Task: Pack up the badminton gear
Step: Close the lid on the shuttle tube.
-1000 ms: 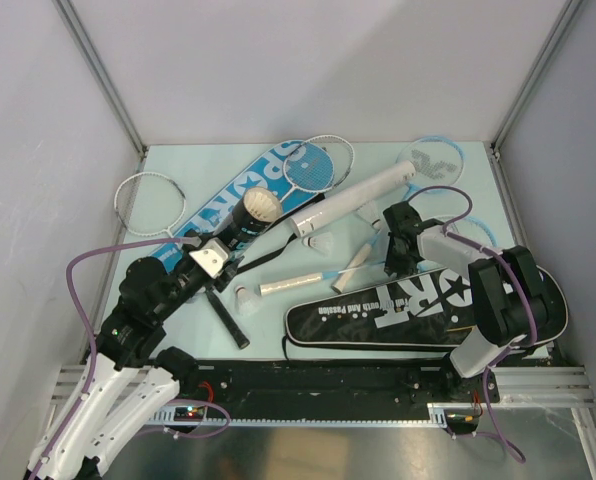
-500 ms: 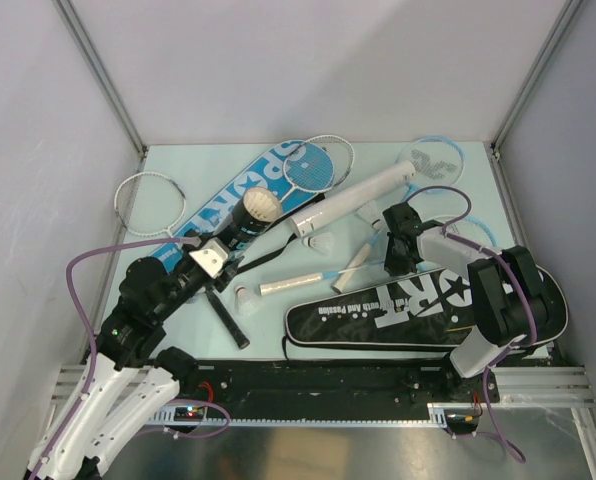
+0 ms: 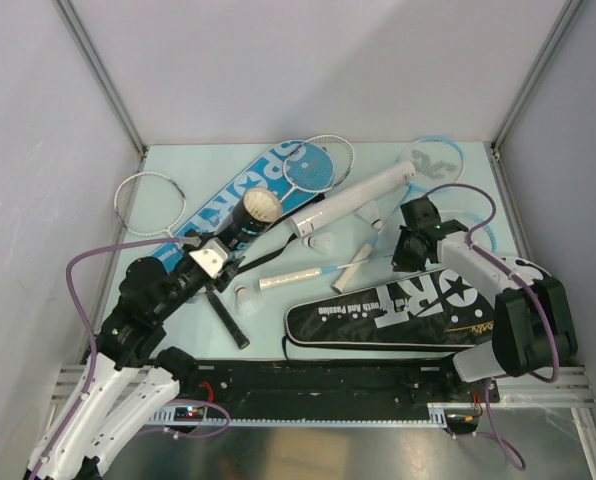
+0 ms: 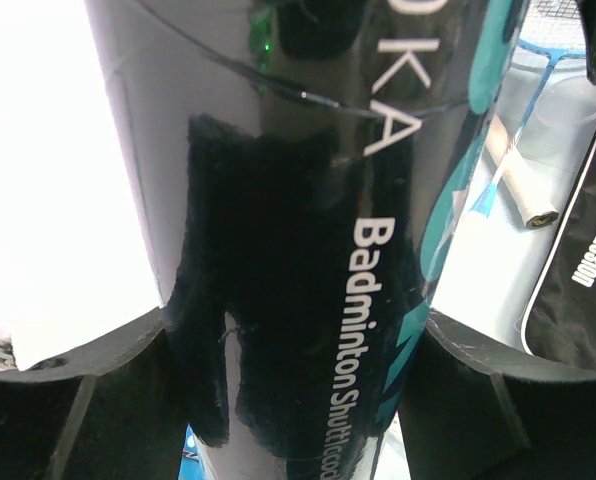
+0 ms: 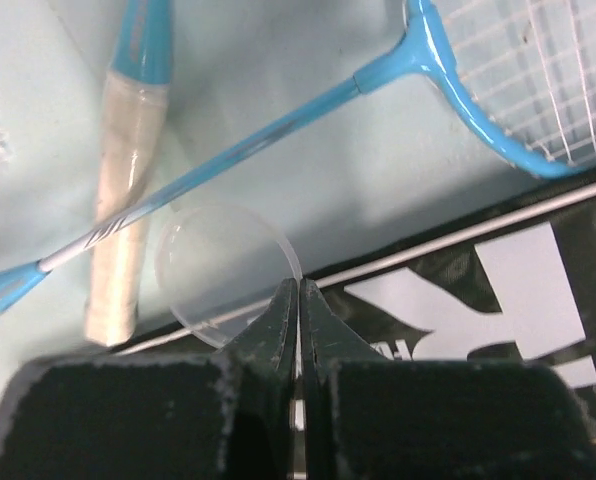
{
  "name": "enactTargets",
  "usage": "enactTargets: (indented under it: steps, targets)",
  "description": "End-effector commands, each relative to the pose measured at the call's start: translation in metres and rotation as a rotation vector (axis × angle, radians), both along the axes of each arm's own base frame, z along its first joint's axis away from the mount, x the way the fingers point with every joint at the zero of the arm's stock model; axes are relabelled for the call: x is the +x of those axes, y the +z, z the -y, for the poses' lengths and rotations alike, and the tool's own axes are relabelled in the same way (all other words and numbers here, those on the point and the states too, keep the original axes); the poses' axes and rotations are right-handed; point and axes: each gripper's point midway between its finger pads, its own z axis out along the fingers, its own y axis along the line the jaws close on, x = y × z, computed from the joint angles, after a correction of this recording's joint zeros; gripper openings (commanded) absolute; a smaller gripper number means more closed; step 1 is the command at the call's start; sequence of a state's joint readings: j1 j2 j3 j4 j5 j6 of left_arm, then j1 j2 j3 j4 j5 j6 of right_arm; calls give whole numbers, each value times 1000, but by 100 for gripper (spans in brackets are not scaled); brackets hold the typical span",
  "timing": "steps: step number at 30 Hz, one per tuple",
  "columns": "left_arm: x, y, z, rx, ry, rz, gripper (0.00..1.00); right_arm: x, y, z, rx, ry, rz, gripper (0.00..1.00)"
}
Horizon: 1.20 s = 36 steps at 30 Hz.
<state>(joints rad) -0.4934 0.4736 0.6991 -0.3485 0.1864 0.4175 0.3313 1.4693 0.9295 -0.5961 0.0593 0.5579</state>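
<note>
Left hand clamped on glossy black tube; right hand pinching thin clear round lid.

Pale table, rackets, covers, white tube

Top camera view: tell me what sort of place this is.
Probably a lab robot test cell, not a sports hall: a table boxed in by plain white walls and metal posts, a left arm and right arm bolted to a rail at its near edge, a racket and black cover laid out.
</note>
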Motion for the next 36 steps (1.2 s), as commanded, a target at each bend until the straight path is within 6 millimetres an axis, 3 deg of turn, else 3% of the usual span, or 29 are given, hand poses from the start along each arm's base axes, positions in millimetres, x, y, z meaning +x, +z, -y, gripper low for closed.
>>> enactTargets:
  steps: [1,9,12,16,20,25,28,32,36]
  targets:
    - [1,27,6,-57,-19,73,58,-20,21,-3,94,-36,-36,0]
    - [1,29,7,-65,-25,68,59,-49,52,-8,153,-7,-27,0]
    - [1,24,12,-67,-48,42,59,-54,77,-18,228,22,47,0]
    - [-3,13,23,-53,-108,5,58,-45,130,-40,380,97,252,0]
    - [3,3,25,13,-111,-12,57,-39,196,-66,536,230,454,0]
    - [6,-17,27,167,-123,4,57,-49,273,-96,679,442,618,0]
    - [8,-19,22,213,-110,26,57,-60,312,-110,780,550,686,0]
    - [11,-17,17,267,-96,49,59,-78,348,-125,884,663,739,0]
    - [12,-17,16,322,-104,61,60,-86,359,-138,915,726,736,0]
